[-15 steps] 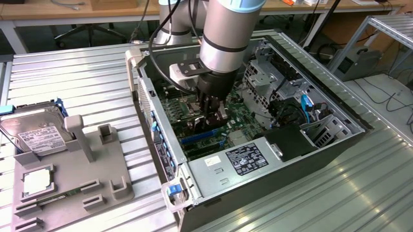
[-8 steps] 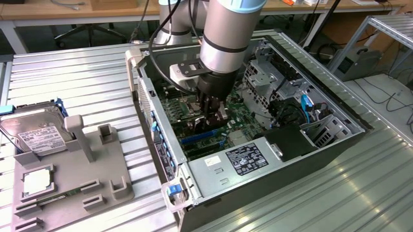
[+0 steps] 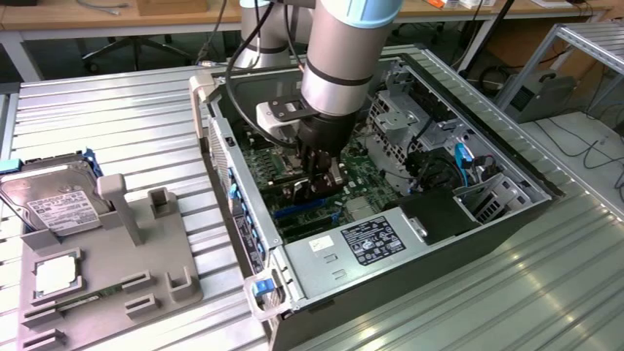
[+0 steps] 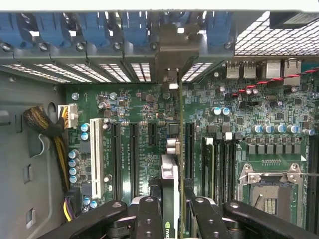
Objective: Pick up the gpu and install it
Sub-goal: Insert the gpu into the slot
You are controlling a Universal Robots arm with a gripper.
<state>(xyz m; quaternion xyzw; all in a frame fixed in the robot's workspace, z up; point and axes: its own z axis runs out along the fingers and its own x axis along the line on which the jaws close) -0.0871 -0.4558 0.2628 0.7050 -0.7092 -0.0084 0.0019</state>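
Observation:
The gpu (image 4: 170,185) stands on edge between my fingers, its black face and thin board seen end-on. It runs along the motherboard (image 4: 259,114) among the black expansion slots, and its metal bracket end (image 4: 172,59) meets the case's rear slot openings. My gripper (image 4: 175,219) is shut on the gpu. In the exterior view the gripper (image 3: 322,174) reaches down inside the open computer case (image 3: 516,164), with the gpu (image 3: 310,194) as a dark card just under it, low over the board. Whether the card sits in a slot I cannot tell.
The power supply (image 3: 375,241) fills the case's near end, and a drive cage (image 3: 410,110) and blue cables (image 3: 463,161) sit at the exterior view's right. Outside, a grey holder (image 3: 146,241) carries a silver hard drive (image 3: 54,201), a processor (image 3: 57,274) and a memory stick (image 3: 88,301).

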